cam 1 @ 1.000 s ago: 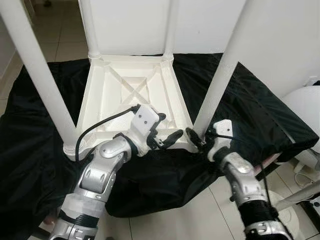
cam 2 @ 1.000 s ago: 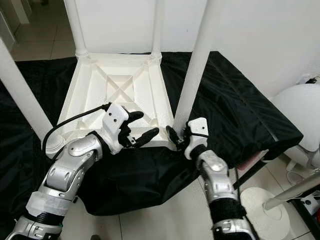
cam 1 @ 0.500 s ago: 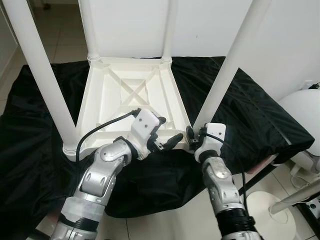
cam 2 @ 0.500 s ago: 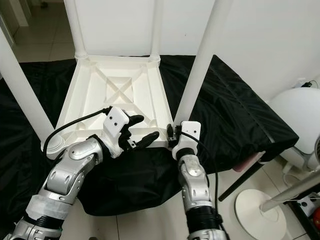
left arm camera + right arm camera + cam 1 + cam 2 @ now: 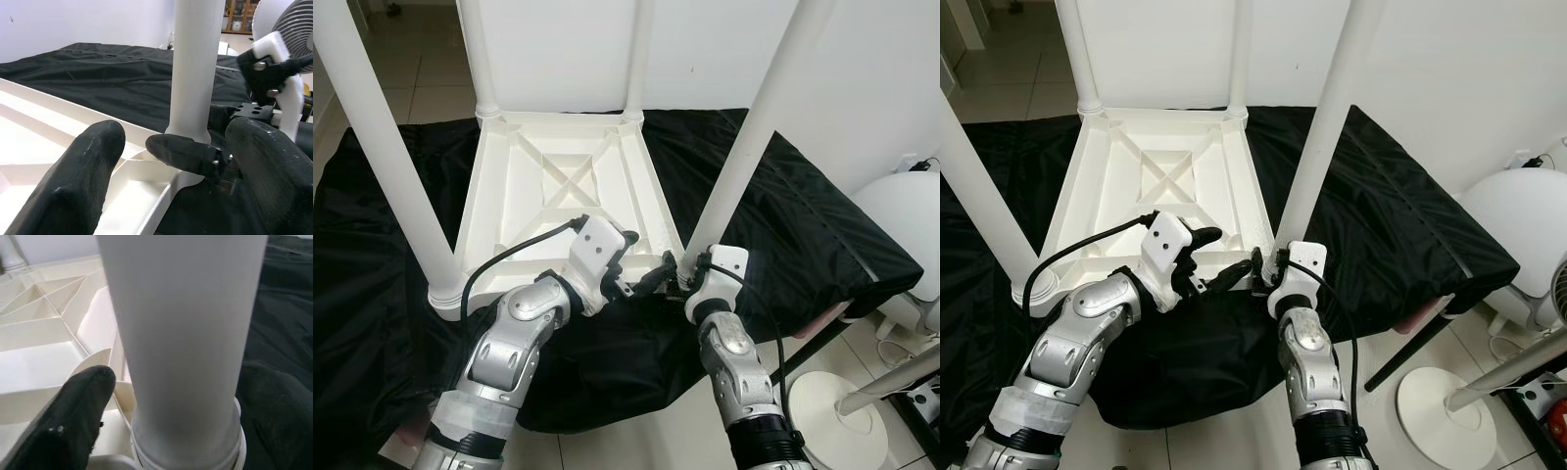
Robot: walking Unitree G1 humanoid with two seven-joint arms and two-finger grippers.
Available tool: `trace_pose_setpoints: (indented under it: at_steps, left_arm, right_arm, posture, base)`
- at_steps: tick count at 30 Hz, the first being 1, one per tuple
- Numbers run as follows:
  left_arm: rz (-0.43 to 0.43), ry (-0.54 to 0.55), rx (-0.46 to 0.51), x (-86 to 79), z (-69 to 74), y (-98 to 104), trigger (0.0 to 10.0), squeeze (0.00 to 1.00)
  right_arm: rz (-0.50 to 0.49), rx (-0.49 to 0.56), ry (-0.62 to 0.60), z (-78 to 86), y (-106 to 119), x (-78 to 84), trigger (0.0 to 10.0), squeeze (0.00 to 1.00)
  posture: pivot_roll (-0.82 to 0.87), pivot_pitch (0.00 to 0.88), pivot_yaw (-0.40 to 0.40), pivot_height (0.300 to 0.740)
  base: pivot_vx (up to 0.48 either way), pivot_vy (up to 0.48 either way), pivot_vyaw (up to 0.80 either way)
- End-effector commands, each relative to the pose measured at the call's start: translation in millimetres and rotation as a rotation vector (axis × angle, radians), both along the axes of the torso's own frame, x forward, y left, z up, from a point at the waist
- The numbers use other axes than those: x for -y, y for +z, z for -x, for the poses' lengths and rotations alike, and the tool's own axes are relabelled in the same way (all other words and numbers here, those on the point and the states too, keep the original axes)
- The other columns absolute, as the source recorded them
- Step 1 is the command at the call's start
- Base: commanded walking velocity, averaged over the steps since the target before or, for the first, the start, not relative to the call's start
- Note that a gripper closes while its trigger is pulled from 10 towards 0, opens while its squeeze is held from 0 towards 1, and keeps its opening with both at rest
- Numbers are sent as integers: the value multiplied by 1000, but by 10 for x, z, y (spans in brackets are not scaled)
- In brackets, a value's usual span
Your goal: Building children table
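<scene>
Right gripper [image 5: 677,271] has its fingers around the base of the near-right leg [image 5: 751,143]; we see one finger on each side of it in the right wrist view. Left gripper [image 5: 646,277] sits just beside it at the same corner, fingers spread, holding nothing. Upside-down white table [image 5: 558,196] lies on the black cloth [image 5: 822,215], four legs pointing up.

Support surface w/ black cloth [image 5: 783,211] draped over it, hanging past near edge above tiled floor [image 5: 636,446]. White children's table [image 5: 563,186] is laid upside down directly on cloth, four legs pointed up.
</scene>
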State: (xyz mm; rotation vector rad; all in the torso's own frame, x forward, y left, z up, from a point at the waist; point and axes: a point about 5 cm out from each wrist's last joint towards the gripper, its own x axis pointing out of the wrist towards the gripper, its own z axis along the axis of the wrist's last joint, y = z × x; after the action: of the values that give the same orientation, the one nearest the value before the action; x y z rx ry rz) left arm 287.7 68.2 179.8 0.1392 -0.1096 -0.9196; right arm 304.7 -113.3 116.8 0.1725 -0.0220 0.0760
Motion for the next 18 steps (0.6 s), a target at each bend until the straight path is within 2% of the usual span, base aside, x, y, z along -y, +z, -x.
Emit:
trace_pose_setpoints:
  at_steps: [1,6,7,18]
  left_arm:
    - [-4,47,-2,-9,2,-17,10000,0]
    - [-4,47,-2,-8,3,-14,10000,0]
    - [-4,46,-2,-3,6,-14,10000,0]
    - [-3,44,1,-4,24,-2,10000,0]
  right_arm:
    - [10,20,13,33,15,74,10000,1000]
    - [44,38,73,53,35,185,10000,1000]
    - [49,50,116,60,52,220,10000,0]
    - [111,81,164,73,85,298,10000,0]
  posture:
    - [-14,0,-50,740]
    - [-16,0,-51,740]
    - [-18,1,-51,740]
    - [-15,9,-53,740]
  base:
    - [0,0,0]
    - [0,0,0]
    - [0,0,0]
    - [0,0,0]
